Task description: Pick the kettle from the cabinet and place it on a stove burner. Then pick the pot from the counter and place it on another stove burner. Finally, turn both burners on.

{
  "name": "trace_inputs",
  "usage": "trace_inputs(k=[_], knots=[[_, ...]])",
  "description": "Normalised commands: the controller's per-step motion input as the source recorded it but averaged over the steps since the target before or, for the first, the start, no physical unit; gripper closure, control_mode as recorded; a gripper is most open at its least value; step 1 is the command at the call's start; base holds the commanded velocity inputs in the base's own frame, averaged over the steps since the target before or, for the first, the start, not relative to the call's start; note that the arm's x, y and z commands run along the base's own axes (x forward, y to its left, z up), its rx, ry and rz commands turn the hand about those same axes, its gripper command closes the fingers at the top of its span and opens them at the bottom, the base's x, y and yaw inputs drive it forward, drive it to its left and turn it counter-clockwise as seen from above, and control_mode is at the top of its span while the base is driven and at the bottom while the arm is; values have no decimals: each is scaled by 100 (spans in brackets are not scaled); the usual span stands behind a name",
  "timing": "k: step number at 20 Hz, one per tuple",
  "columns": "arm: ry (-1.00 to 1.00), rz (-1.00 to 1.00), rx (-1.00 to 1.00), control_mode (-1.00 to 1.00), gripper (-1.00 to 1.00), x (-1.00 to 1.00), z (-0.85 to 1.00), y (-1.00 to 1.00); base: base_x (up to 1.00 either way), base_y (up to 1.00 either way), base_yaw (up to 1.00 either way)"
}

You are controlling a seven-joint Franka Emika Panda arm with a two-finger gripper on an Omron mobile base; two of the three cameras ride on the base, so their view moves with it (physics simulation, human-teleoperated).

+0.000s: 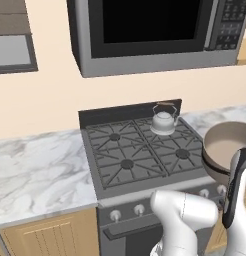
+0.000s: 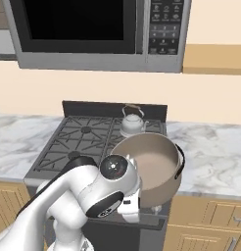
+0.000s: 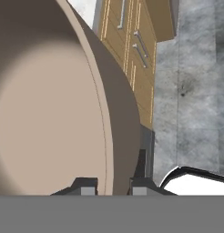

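The kettle (image 1: 163, 121) stands upright on the rear right burner of the stove (image 1: 140, 150), close to the stove's back edge. The first placement looks complete.

The pot (image 2: 153, 166) is off the counter (image 2: 210, 147) and held in the air, tilted, over the stove's front right corner and the adjoining counter edge. In the hand view the gripper (image 3: 110, 189) is clamped on the pot's rim: one fingertip lies inside the wall and one outside, with the wall pinched between them. The pot's beige inside faces the hand camera.

Judged step: carrying the pot to a free burner. Both burners remain to be turned on at the knobs (image 1: 139, 209) along the stove's front edge.

Hazards from this position:
- The grip is at one point on the rim of a wide pot. The weight hangs to one side, so the pot may rotate or slip between the fingertips.
- The front right burner sits just in front of the kettle. A wide or tilted approach could strike the kettle and knock it over.
- Setting the pot down tilted or off-centre on the grate could leave it rocking or overhanging the front edge.
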Motion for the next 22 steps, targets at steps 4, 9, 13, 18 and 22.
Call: trace_inputs(k=[4, 9, 13, 18, 22], knots=[[0, 0, 0, 100, 100, 0, 0, 0, 38, 12, -7], [0, 0, 0, 100, 100, 0, 0, 0, 36, 6, -6], [0, -1, 0, -100, 100, 3, 0, 2, 12, 6, -3], [0, 0, 0, -100, 100, 1, 0, 0, 0, 0, 0], [0, 0, 0, -100, 100, 31, -1, 0, 0, 0, 0]])
